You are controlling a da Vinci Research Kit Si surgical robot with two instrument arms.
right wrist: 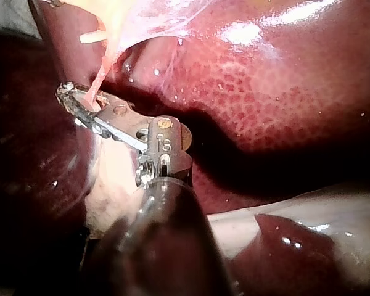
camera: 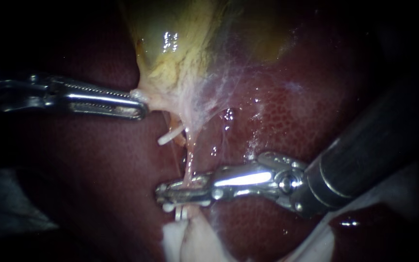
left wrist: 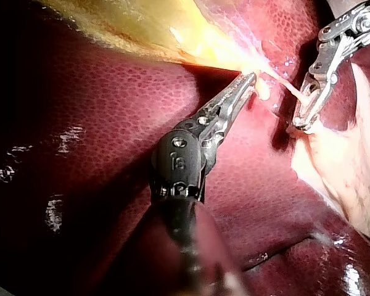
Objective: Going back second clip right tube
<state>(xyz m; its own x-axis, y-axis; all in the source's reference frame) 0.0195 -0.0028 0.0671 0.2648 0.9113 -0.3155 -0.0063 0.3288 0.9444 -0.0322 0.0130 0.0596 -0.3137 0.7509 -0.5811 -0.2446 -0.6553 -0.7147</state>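
My left instrument comes in from the left, its jaws shut on the lower edge of the yellowish gallbladder and holding it taut. A thin pink tube runs down from that edge. My right instrument lies across the tube from the right, the tube passing between its jaws, which show a narrow gap. A white clip sits just below those jaws. Another white clip sticks out higher up, near a second strand. In the right wrist view the tube enters the jaws of the right instrument.
Dark red liver lies to the left and right of the site. Thin whitish membrane fans from the gallbladder over the liver. Pale white material lies under the tube's lower end.
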